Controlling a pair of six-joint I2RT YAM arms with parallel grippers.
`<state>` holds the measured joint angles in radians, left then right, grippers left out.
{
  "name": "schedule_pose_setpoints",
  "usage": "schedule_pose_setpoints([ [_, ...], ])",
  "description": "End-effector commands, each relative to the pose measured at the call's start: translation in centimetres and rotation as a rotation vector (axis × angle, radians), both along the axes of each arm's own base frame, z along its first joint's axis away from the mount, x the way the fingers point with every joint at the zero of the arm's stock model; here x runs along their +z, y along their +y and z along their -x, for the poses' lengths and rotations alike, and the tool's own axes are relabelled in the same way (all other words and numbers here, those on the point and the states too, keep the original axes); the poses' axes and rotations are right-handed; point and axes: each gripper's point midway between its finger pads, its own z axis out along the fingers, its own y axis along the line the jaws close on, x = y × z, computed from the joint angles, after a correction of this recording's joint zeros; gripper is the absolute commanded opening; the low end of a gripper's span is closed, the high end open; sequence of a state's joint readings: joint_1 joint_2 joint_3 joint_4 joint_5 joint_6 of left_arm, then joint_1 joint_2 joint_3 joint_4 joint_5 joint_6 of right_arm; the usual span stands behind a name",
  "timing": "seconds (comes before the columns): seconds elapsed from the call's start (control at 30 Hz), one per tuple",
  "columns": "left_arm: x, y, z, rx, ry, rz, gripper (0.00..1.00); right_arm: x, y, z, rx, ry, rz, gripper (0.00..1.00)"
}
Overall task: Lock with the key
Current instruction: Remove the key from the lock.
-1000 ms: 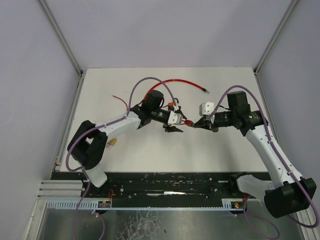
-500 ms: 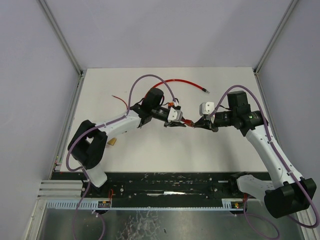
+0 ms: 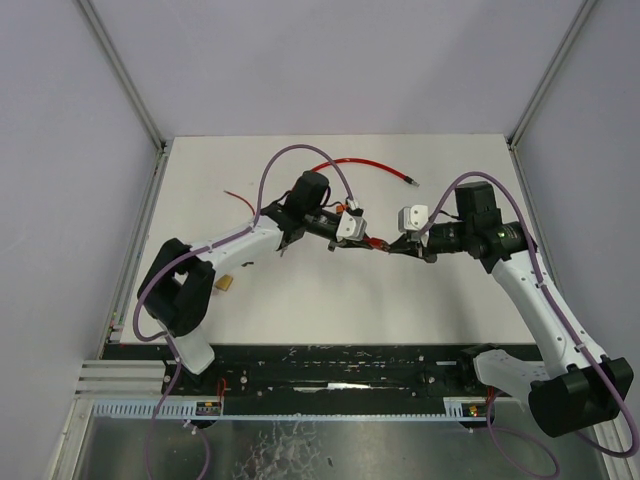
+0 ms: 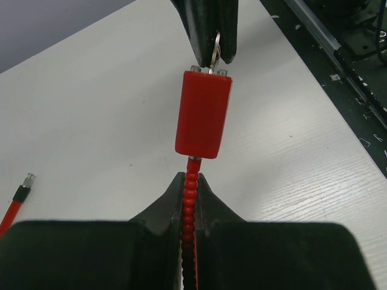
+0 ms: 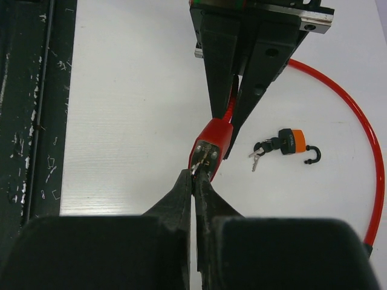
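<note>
The lock is a red cable lock. Its red body [image 4: 203, 113] hangs in the air between my two grippers, above the white table [image 3: 300, 300]. My left gripper [image 4: 190, 181] is shut on the ribbed red cable [image 4: 192, 166] just behind the body. From the other side, my right gripper [image 5: 195, 175] is shut on the small silver key [image 5: 198, 168], which sits at the keyhole in the body's end face [image 5: 208, 151]. In the top view the two grippers meet tip to tip around the lock body [image 3: 380, 244] at the table's middle.
The red cable [image 3: 350, 162] loops back over the far table to its free metal end [image 3: 410, 183]. An orange padlock [image 5: 290, 144] with a bunch of keys lies behind the left gripper. A small brass padlock [image 3: 228, 284] lies by the left arm. Black rail [image 3: 350, 370] at the near edge.
My left gripper has closed from wide open onto the red cable behind the lock body. The left wrist shifted slightly toward the far side. The right gripper stayed put.
</note>
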<state>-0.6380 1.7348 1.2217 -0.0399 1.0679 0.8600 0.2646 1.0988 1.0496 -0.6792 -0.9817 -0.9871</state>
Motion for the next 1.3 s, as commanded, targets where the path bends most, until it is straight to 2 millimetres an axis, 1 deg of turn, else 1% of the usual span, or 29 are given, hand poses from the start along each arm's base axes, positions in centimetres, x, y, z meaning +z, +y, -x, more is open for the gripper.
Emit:
schedule_pose_setpoints([
  [0.0,0.1,0.0,-1.5,0.044,-0.022,-0.015,0.00,0.4,-0.9,-0.9,-0.015,-0.096,0.083,0.00],
  [0.07,-0.5,0.1,-1.7,0.051,0.001,-0.039,0.00,0.0,-1.4,-1.0,-0.002,-0.155,0.165,0.00],
  [0.13,-1.1,0.3,-1.8,0.033,0.056,-0.072,0.00,-0.9,-1.8,-0.4,0.079,-0.259,0.287,0.00],
  [0.17,-1.5,0.6,-1.7,0.005,0.098,-0.089,0.00,-1.3,-1.9,-0.4,0.106,-0.318,0.337,0.00],
  [0.23,-1.8,0.5,-2.0,-0.035,0.170,-0.121,0.00,-1.9,-2.1,-1.0,0.125,-0.437,0.445,0.00],
  [0.27,-1.4,0.3,-2.4,-0.047,0.186,-0.137,0.00,-2.0,-2.1,-1.2,0.127,-0.464,0.479,0.00],
  [0.37,-2.8,0.4,-2.8,-0.072,0.253,-0.200,0.00,-2.1,-2.4,-1.9,0.114,-0.488,0.545,0.00],
  [0.43,-3.2,0.9,-3.0,-0.081,0.274,-0.219,0.00,-2.3,-2.8,-2.5,0.064,-0.477,0.564,0.00],
  [0.47,-3.4,1.2,-3.1,-0.080,0.266,-0.225,0.00,-2.2,-2.9,-2.7,0.032,-0.460,0.558,0.00],
  [0.5,-3.1,1.4,-3.0,-0.073,0.238,-0.222,0.00,-2.1,-2.8,-2.6,-0.001,-0.423,0.537,0.00],
  [0.57,-2.8,1.8,-3.4,0.002,0.167,-0.201,0.00,-1.8,-2.8,-2.5,-0.054,-0.323,0.465,0.00],
  [0.6,-2.0,1.8,-4.1,0.060,0.076,-0.164,0.00,-1.5,-2.9,-2.4,-0.077,-0.256,0.409,0.00],
  [0.63,-0.8,1.3,-5.3,0.128,-0.055,-0.083,0.00,-1.1,-3.1,-2.3,-0.115,-0.157,0.316,0.00],
  [0.7,0.4,2.0,-5.6,0.257,-0.208,-0.006,0.00,-0.4,-3.7,-2.7,-0.171,-0.029,0.188,0.00],
  [0.77,1.0,2.7,-5.7,0.338,-0.335,0.028,0.00,0.0,-3.4,-2.6,-0.201,0.100,0.079,0.00],
  [0.87,0.1,2.3,-5.6,0.385,-0.437,-0.037,0.00,0.0,-1.7,-1.7,-0.164,0.271,-0.030,0.00],
  [0.9,-0.4,2.1,-5.6,0.379,-0.446,-0.066,0.00,0.0,-1.4,-1.4,-0.149,0.304,-0.039,0.00],
  [0.93,-0.5,1.9,-5.5,0.365,-0.432,-0.078,0.00,-0.1,-1.4,-1.3,-0.134,0.302,-0.033,0.00],
  [1.0,-1.0,2.1,-5.3,0.314,-0.355,-0.095,0.00,-0.2,-2.1,-1.8,-0.149,0.225,0.008,0.00],
  [1.07,-1.3,2.7,-4.7,0.225,-0.224,-0.094,0.00,-0.2,-3.2,-2.0,-0.137,0.050,0.079,0.00],
  [1.1,-0.9,2.8,-4.7,0.192,-0.165,-0.077,0.00,-0.1,-3.8,-2.1,-0.128,-0.047,0.114,0.00],
  [1.2,-1.2,2.7,-3.6,0.041,0.019,-0.092,0.00,-0.2,-5.4,-2.0,-0.066,-0.330,0.230,0.00],
  [1.27,-2.0,2.4,-3.3,-0.029,0.106,-0.124,0.00,-0.3,-6.3,-2.3,-0.045,-0.427,0.304,0.00],
])
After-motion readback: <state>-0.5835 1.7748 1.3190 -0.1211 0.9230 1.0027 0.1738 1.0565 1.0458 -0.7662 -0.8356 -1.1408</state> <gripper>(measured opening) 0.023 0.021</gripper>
